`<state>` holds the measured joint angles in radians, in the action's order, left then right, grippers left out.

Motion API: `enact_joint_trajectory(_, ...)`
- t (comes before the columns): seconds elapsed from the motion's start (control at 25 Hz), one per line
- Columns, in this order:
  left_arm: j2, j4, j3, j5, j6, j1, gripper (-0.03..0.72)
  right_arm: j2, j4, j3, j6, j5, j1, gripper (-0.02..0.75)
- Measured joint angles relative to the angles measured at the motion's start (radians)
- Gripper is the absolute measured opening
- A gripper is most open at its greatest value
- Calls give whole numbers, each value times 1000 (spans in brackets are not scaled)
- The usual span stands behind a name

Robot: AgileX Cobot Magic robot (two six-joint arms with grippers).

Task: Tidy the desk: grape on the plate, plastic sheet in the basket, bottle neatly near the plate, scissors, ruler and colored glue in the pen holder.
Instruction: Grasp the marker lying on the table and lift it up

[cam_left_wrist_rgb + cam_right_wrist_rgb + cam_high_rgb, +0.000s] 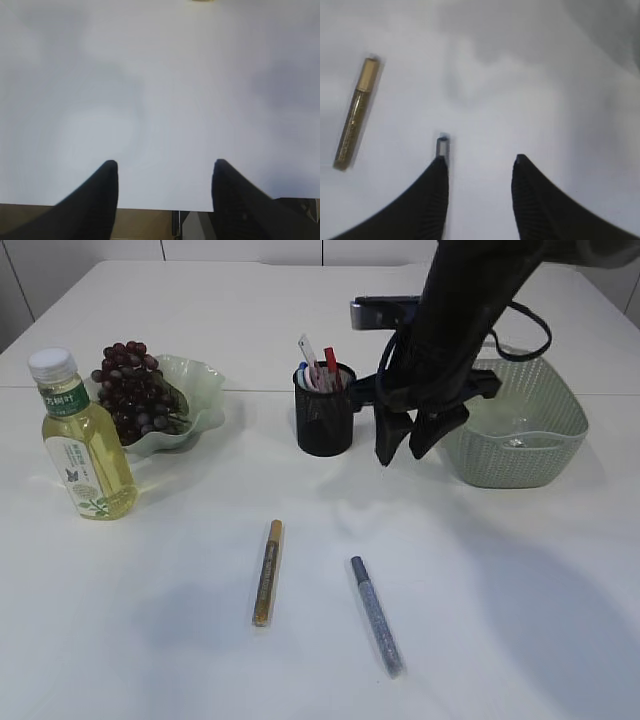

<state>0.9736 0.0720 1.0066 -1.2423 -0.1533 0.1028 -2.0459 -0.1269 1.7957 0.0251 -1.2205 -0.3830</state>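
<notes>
Two colored glue pens are lying apart on the near counter (pixel 180 660), a gold one (pixel 267 572) on the left and a silver one (pixel 377 614) on the right, while one bunch of grapes (pixel 135 395) is sitting in one green plate (pixel 205 390) at far left with one bottle (pixel 85 440) standing just beside it. One black pen holder (pixel 325 412) is holding several items mid-counter, and one basket (pixel 520 425) is sitting to its right. The right gripper (pixel 480 162) is hanging spread and empty in the air over the counter near the silver pen, and the left gripper (pixel 165 167) is hovering spread and empty over bare counter.
</notes>
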Motion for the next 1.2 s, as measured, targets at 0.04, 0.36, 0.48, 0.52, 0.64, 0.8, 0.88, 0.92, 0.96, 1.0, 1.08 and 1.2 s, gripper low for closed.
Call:
enact_joint_trajectory(0.04, 0, 0, 0, 0, 0, 0, 435, 4, -11, -22, 5, 0, -7, 343)
enact_joint_trajectory(0.36, 0, 0, 0, -1, 0, 0, 435, 117, -33, -301, 112, 0, -104, 343)
enact_joint_trajectory(0.48, 0, 0, 0, -2, 0, 0, 435, 135, -35, -343, 163, 0, -130, 343)
enact_joint_trajectory(0.52, 0, 0, 0, -2, 0, 0, 435, 135, -35, -345, 177, 0, -138, 343)
enact_joint_trajectory(0.64, 0, 0, 0, -2, 0, 0, 435, 135, -37, -347, 202, 2, -161, 343)
enact_joint_trajectory(0.8, 0, 0, 0, -2, 0, 0, 435, 131, -36, -347, 208, 33, -179, 342)
enact_joint_trajectory(0.88, 0, 0, 0, -2, 0, 0, 435, 116, -17, -347, 209, 57, -186, 342)
enact_joint_trajectory(0.92, 0, 0, 0, -2, 0, 0, 435, 105, -12, -347, 209, 76, -188, 342)
enact_joint_trajectory(0.96, 0, 0, 0, -2, 0, 0, 435, 94, -7, -347, 209, 93, -188, 342)
enact_joint_trajectory(1.0, 0, 0, 0, -2, 0, 0, 435, 87, 2, -347, 210, 115, -188, 342)
enact_joint_trajectory(1.08, 0, 0, 0, -2, 0, 0, 435, 73, 14, -347, 212, 154, -188, 342)
enact_joint_trajectory(1.2, 0, 0, 0, -2, 0, 0, 435, 49, 24, -347, 212, 180, -188, 342)
